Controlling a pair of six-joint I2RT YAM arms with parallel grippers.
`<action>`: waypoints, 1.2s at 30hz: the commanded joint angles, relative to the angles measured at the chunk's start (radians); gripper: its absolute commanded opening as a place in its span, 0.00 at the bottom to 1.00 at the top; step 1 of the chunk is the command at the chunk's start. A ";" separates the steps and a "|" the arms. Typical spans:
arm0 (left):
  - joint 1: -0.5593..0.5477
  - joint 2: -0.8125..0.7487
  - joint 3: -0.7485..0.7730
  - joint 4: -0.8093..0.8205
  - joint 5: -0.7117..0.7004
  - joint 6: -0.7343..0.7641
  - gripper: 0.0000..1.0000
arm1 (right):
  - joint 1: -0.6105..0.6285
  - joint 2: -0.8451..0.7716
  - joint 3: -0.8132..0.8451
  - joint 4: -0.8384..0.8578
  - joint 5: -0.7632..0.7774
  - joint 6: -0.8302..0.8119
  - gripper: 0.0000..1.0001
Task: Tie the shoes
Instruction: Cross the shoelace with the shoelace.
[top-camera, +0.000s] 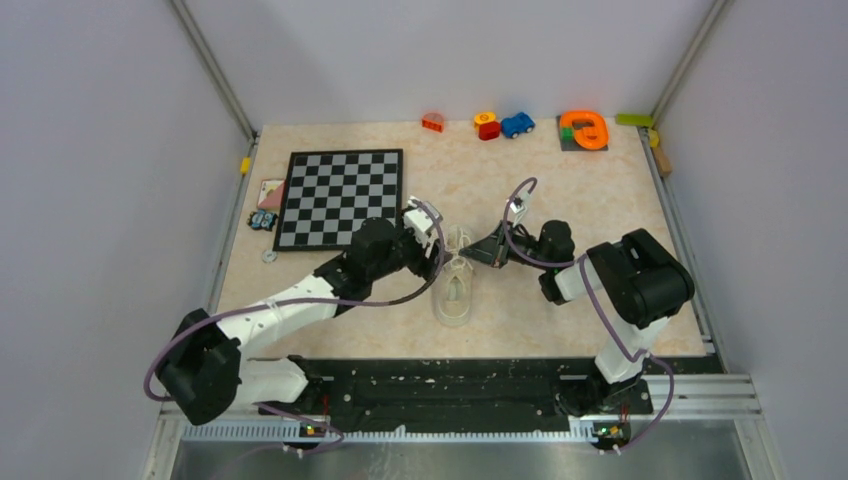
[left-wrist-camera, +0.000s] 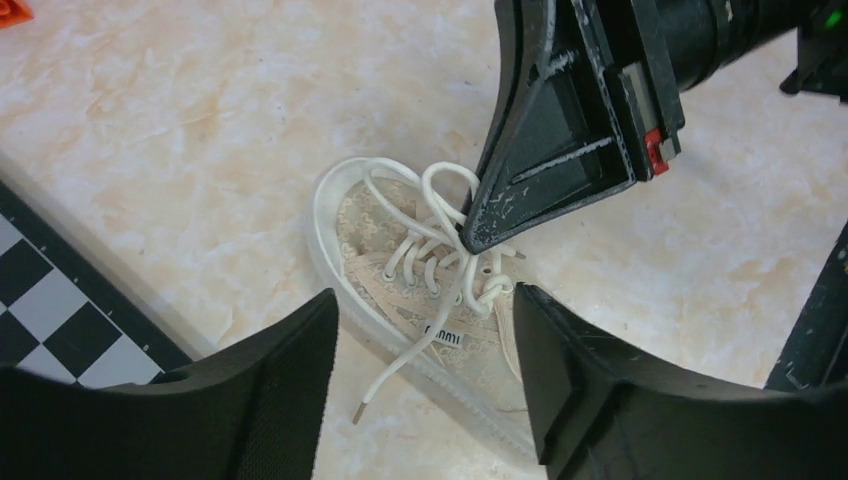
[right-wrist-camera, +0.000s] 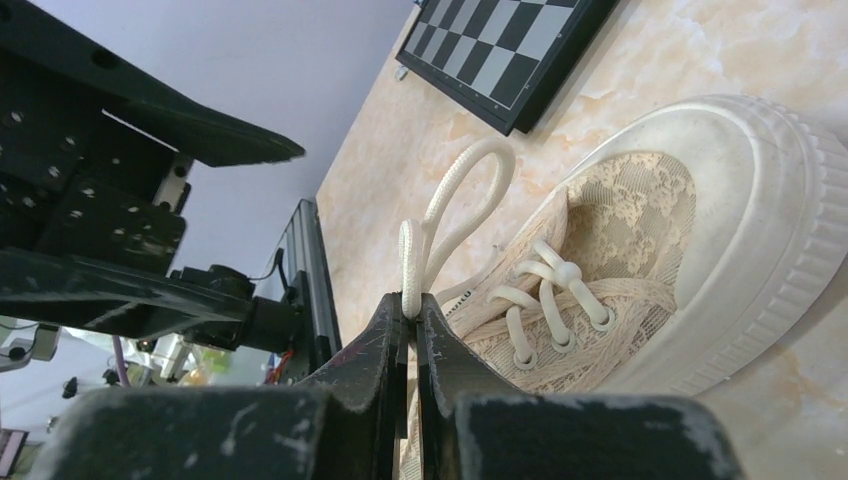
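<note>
Figure: A pale marbled table (top-camera: 590, 210), enclosed by grey walls, is carrying a chessboard (top-camera: 340, 197) at its far left and a toy car (top-camera: 517, 124) by the far edge. We are viewing the sneaker (top-camera: 455, 290) lying lengthwise, near to far, at the middle of the table, directly between the two grippers. The right gripper (right-wrist-camera: 410, 310) is pressing its jaws fully together on a lace loop (right-wrist-camera: 470, 190), which is rising just above the eyelets of the shoe's laced upper. The left gripper (left-wrist-camera: 425, 310) is hovering over the sneaker from the left, its jaws spread wide and gripping nothing. Beneath it, a free lace end (left-wrist-camera: 400, 365) is trailing over the sole onto the table.
</note>
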 joint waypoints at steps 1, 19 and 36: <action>0.038 -0.061 -0.015 0.084 -0.068 -0.170 0.73 | -0.002 -0.035 0.013 0.035 -0.012 -0.038 0.00; 0.360 0.434 0.341 0.114 0.850 -0.246 0.45 | -0.002 -0.049 0.010 0.060 -0.033 -0.023 0.00; 0.307 0.553 0.453 -0.012 0.751 -0.159 0.35 | -0.001 -0.041 0.013 0.066 -0.037 -0.018 0.00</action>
